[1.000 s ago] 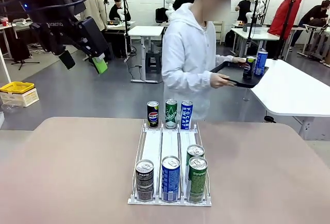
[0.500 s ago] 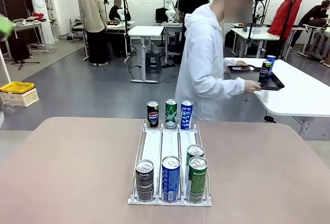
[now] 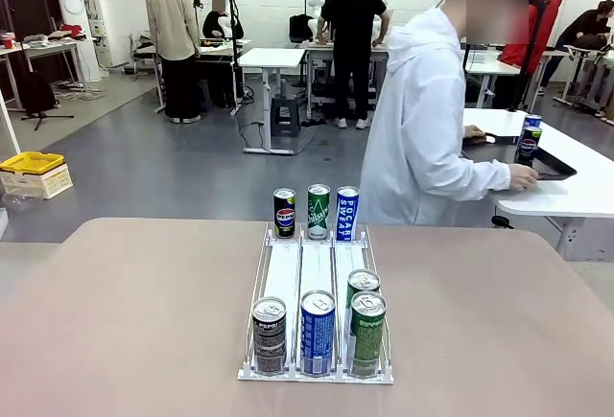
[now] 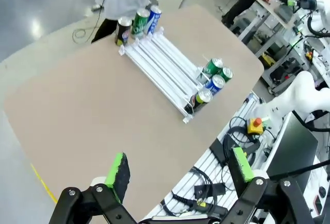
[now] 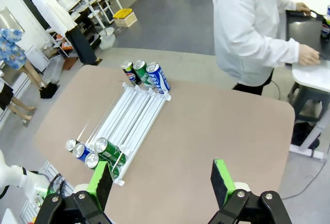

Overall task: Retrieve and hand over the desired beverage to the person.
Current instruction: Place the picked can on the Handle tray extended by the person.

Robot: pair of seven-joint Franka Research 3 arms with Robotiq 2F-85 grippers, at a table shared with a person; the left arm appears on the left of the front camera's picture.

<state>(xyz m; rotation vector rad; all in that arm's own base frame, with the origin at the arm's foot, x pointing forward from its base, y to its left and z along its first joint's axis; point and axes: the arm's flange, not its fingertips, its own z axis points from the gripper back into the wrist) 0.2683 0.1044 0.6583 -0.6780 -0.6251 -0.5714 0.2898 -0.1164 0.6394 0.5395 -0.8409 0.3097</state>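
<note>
A white wire rack (image 3: 317, 273) stands mid-table. At its far end are a black Pepsi can (image 3: 284, 212), a green can (image 3: 318, 211) and a blue Pocari Sweat can (image 3: 347, 213). At its near end are a dark Pepsi can (image 3: 270, 335), a blue can (image 3: 318, 333) and two green cans (image 3: 367, 334). The person (image 3: 422, 129) in the white hooded jacket stands beyond the far edge, turned toward a side table. My left gripper (image 4: 179, 168) hangs open high up to the left of the rack (image 4: 165, 69), holding nothing. My right gripper (image 5: 161, 182) is open too, high up to the right of the rack (image 5: 129, 118).
The person's hands rest on a black tray (image 3: 552, 163) with two cans (image 3: 528, 144) on a white side table (image 3: 585, 196) at the right. Other people and tables stand farther back. A yellow bin (image 3: 31, 162) sits on the floor at the left.
My left arm has swung out of the front view. The person has stepped right and set the black tray with cans down on the side table.
</note>
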